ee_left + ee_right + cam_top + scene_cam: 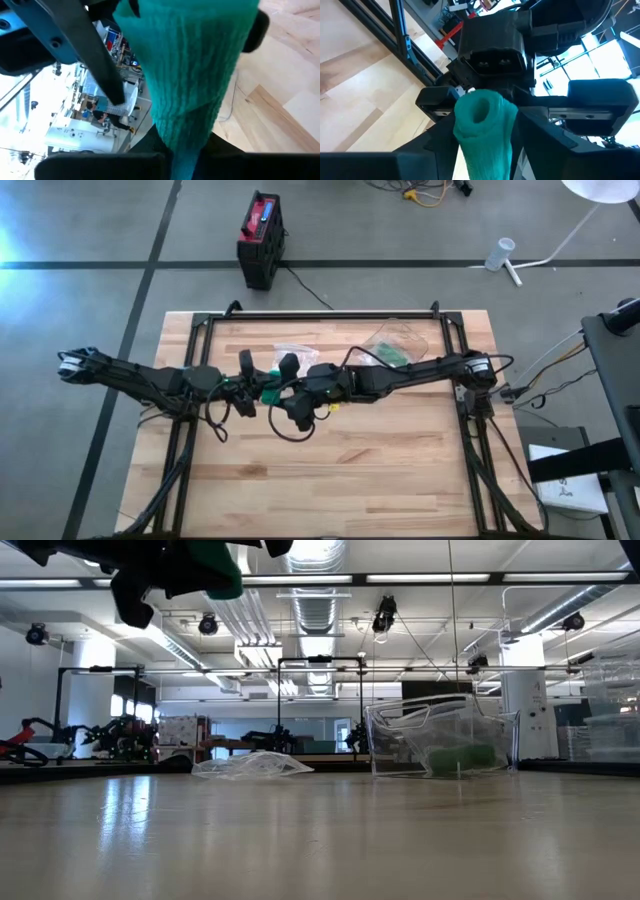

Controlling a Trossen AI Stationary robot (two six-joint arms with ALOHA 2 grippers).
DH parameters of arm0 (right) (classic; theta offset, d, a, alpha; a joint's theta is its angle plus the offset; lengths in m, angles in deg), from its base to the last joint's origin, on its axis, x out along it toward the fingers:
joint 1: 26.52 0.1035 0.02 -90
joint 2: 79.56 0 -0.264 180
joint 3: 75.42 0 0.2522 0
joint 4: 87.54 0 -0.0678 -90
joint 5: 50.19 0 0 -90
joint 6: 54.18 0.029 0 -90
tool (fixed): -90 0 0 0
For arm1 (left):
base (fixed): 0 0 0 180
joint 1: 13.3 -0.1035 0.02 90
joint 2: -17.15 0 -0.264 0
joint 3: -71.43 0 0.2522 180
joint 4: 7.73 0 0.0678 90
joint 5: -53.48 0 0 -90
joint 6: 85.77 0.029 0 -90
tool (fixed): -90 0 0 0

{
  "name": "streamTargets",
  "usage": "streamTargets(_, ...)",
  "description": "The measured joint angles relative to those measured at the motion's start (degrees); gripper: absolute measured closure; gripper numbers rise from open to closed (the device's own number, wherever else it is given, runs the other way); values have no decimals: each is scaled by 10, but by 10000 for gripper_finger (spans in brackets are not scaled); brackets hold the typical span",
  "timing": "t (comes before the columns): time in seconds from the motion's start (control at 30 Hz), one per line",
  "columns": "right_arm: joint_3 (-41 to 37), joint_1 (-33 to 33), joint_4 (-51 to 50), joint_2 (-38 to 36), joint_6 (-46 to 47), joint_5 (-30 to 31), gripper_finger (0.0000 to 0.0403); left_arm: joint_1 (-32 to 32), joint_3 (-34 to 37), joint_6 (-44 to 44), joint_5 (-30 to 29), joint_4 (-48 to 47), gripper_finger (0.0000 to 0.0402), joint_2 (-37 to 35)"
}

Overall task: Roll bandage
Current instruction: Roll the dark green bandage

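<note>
The green bandage (481, 125) hangs in the air above the middle of the wooden table (330, 470), held between the two arms. Its rolled end shows as an open tube with the loose cloth trailing from it. The left gripper (244, 388) is clamped together on the bandage, whose cloth fills the space just ahead of its fingers. The right gripper (482, 132) meets it from the opposite side, its fingers (547, 135) straddling the roll; whether they press it I cannot tell. Beyond both grippers, toward the table's far edge, lie a crumpled clear plastic bag (248, 765) and a clear plastic box with another green roll (460, 757) inside.
</note>
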Motion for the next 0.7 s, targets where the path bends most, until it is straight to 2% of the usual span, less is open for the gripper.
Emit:
streamTargets(0.13, 0, 0, 2, 0, 2, -2, 206, 0, 2, -11, -1, -1, 387, 0)
streamTargets(0.23, 0, 0, 2, 0, 12, -2, 223, 0, 2, -15, -2, -1, 387, 0)
streamTargets(0.33, 0, 2, 0, 0, 15, -1, 256, 0, 2, -22, -2, 0, 387, 0)
streamTargets(0.5, 0, 3, 0, 0, 22, -2, 338, 0, 2, -55, 21, 1, 383, 0)
streamTargets(0.6, 0, 3, 1, 0, 30, -2, 384, 0, 2, -97, 27, 2, 351, 0)
streamTargets(0.7, 0, 3, 2, -1, 35, 1, 386, -1, 2, -134, 21, 1, 305, 0)
